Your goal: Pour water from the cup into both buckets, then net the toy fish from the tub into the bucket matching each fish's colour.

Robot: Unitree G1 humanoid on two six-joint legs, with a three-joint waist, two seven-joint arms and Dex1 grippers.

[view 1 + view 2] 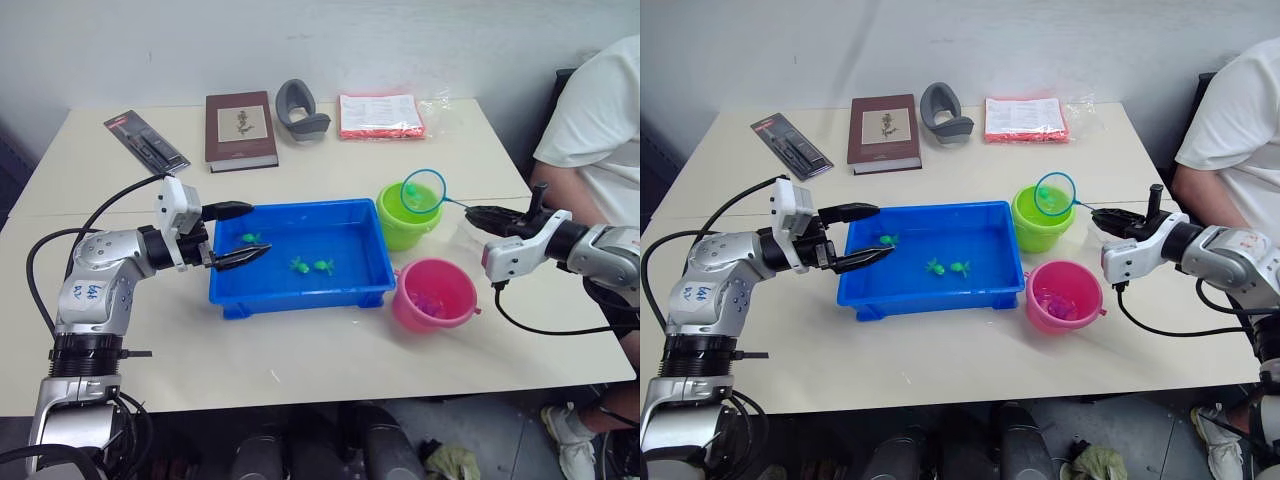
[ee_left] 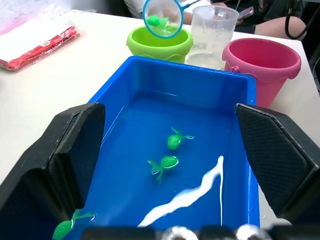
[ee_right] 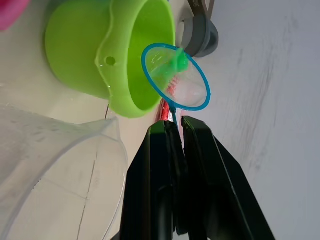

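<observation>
Pink bucket (image 1: 433, 293) sits nearest on the table (image 1: 300, 360), something pink-magenta lying in its bottom, and just beside it the blue tub (image 1: 300, 255) holds three green fish (image 1: 323, 266) on its floor. Left gripper (image 1: 235, 234) hangs over the tub's left end, fingers spread wide, holding nothing. Right gripper (image 3: 175, 127) is clamped on the thin handle of a blue-rimmed net (image 1: 422, 191), and the hoop hovers above the lime green bucket (image 1: 406, 218) with a green fish (image 3: 178, 61) caught in the mesh. Clear cup (image 2: 214, 31) stands to the right of the two buckets. Farther back lie a brown book (image 1: 240, 129), a grey holder (image 1: 300, 108) and a red-edged packet (image 1: 380, 115).
</observation>
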